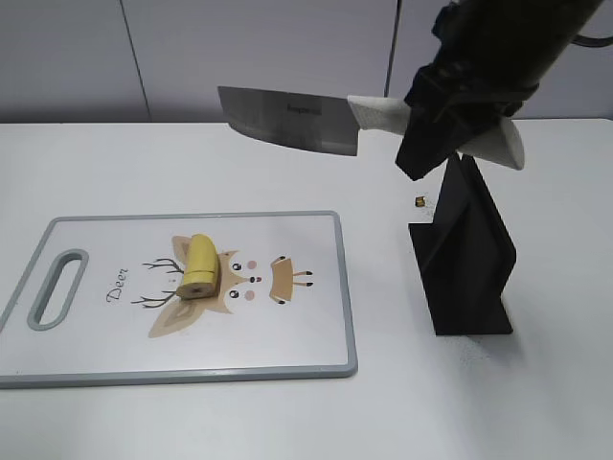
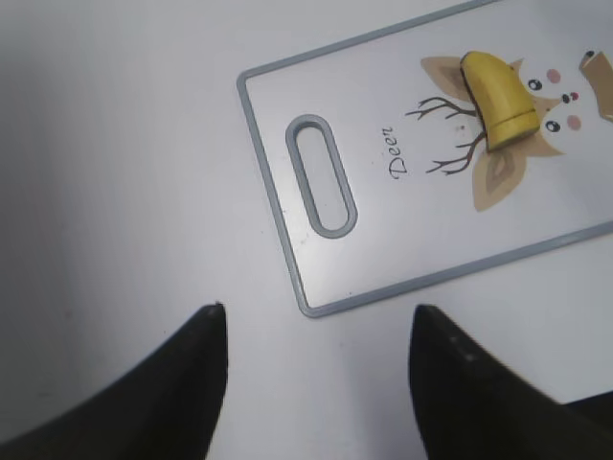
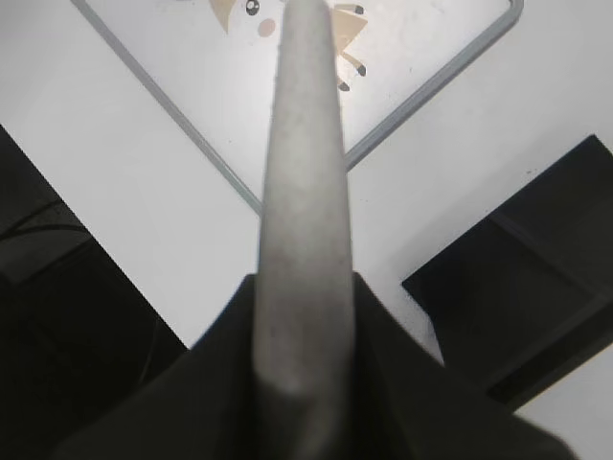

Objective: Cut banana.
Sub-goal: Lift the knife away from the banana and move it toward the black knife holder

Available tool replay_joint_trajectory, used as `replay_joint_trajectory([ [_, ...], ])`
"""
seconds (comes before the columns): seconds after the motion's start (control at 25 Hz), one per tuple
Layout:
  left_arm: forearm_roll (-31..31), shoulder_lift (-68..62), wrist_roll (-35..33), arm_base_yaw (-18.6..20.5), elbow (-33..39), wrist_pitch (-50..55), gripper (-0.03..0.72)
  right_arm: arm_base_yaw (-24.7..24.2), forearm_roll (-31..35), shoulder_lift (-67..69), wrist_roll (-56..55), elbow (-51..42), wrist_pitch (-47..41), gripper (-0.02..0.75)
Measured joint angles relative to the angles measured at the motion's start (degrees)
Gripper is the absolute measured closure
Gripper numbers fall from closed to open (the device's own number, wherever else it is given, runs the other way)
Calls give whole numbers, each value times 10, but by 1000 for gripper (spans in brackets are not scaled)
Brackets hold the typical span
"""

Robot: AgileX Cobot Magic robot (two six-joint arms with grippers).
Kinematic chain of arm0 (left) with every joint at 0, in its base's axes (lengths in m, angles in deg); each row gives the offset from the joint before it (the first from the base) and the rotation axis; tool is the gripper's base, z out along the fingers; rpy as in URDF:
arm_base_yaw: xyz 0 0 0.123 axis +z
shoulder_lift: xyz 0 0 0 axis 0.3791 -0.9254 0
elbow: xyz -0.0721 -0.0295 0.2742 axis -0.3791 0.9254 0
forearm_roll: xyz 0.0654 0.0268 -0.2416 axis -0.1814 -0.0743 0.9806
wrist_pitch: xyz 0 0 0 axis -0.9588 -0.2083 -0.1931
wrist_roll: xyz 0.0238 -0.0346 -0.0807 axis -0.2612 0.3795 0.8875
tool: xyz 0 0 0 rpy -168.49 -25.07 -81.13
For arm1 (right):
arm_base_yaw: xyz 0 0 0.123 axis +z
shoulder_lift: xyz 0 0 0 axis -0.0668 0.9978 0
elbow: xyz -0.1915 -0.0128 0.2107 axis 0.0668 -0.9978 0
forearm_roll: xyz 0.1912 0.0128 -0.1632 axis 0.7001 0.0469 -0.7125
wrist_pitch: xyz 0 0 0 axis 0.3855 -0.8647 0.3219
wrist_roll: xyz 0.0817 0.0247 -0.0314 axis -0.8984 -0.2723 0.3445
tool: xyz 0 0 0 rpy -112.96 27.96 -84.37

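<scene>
The table (image 1: 536,402) is white and smooth. A flat board (image 1: 287,350) lies on it. The board is white with a grey rim, a long hole at its left end, a deer picture and the word "Deer". To the right of the board, a little way off, a black stand (image 1: 465,259) sits on the table. It is tall and pointy, with a flat foot. Behind the stand, close to it, a tiny dark-and-gold bit (image 1: 420,201) lies on the table; it is too small to tell what it is. Behind the board the table runs back to a grey wall (image 1: 239,48).
</scene>
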Motion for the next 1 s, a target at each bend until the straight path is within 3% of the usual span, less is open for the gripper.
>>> replay_joint_trajectory([
  [0.4, 0, 236, 5, 0, 159, -21, 102, 0, -42, -159, -139, -138, 113, 572],
  [0.68, -2, 381, 5, 0, 235, -25, 103, 0, -78, -228, -225, -175, 122, 572],
  [1.0, -3, 462, 18, 0, 306, -41, 103, 0, -142, -296, -326, -232, 128, 572],
])
